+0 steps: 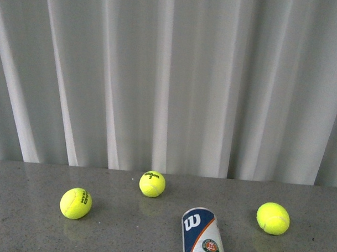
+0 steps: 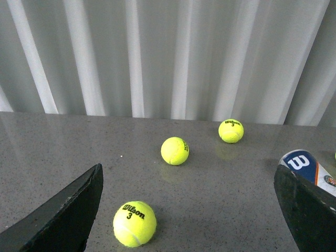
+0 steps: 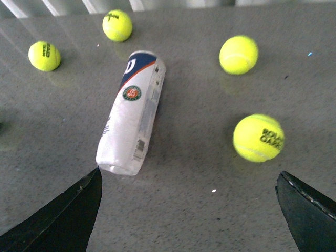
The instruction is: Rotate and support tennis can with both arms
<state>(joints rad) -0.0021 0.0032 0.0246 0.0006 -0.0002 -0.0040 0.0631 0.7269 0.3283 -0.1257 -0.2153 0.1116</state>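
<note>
The tennis can [image 3: 134, 114] lies on its side on the grey table, white label with a blue-orange end, a "W" logo and a round emblem. Its blue end shows at the bottom of the front view [image 1: 201, 233] and at the edge of the left wrist view [image 2: 306, 164]. My right gripper [image 3: 189, 215] is open and empty above the table, the can's near end just beyond one of its fingers [image 3: 68, 220]. My left gripper [image 2: 191, 220] is open and empty. Neither arm shows in the front view.
Several yellow tennis balls lie around the can: [image 1: 76, 203], [image 1: 152, 183], [image 1: 272, 218] in the front view, one near my left gripper [image 2: 135, 223], one near my right gripper [image 3: 258, 137]. A white pleated curtain [image 1: 170, 76] closes the table's far edge.
</note>
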